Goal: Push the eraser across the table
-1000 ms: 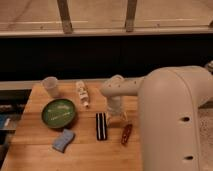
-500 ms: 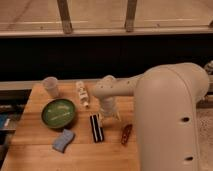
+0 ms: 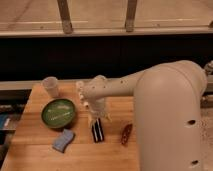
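Note:
The eraser, a flat black block with pale lengthwise stripes, lies on the light wooden table just right of the green plate, its long side pointing toward the camera. My gripper hangs from the pale arm directly over the eraser's far end without touching it. The wrist hides that end of the eraser.
A blue-grey sponge lies in front of the plate. A small reddish-brown oblong thing lies right of the eraser. A pale cup stands at the back left. A small bottle is partly hidden behind the arm. My large arm body fills the right side.
My arm has swung left. The eraser has slid a little left and toward the near edge, closer to the plate and farther from the reddish-brown thing.

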`<state>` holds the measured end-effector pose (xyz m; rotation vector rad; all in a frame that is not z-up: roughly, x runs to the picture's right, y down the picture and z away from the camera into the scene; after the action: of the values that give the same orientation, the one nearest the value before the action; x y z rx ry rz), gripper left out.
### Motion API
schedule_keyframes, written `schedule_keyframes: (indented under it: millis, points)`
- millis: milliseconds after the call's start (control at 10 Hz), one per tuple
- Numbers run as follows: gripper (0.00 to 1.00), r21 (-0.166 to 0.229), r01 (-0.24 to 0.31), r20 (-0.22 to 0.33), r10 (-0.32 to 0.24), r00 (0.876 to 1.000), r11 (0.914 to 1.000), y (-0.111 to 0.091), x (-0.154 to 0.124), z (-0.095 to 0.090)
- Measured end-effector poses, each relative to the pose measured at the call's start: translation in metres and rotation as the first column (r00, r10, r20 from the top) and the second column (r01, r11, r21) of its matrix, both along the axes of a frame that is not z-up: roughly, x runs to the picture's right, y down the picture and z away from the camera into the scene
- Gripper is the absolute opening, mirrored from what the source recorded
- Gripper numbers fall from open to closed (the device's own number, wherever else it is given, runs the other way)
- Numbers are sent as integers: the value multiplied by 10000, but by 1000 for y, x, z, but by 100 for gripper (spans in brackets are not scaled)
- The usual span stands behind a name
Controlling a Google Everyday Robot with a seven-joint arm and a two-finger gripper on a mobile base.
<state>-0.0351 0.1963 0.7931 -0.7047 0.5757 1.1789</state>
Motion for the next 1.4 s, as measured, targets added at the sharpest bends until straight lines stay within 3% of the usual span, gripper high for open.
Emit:
schedule_keyframes:
  millis: [200, 400, 600, 900, 1200, 1400]
  points:
    - [64, 254, -39, -419, 49, 9991, 9997, -5, 12, -1]
    - [64, 607, -300, -1123, 367, 9930, 9977, -19, 50, 3]
    - [64, 1019, -740, -1892, 924, 9776, 9920, -35, 103, 9]
    - [64, 1073, -1290, -2310, 1509, 9612, 9858, -36, 133, 34]
    - [64, 619, -1258, -2106, 1362, 9680, 9901, -17, 112, 53]
    - [64, 372, -1053, -1839, 1104, 9767, 9937, -8, 92, 51]
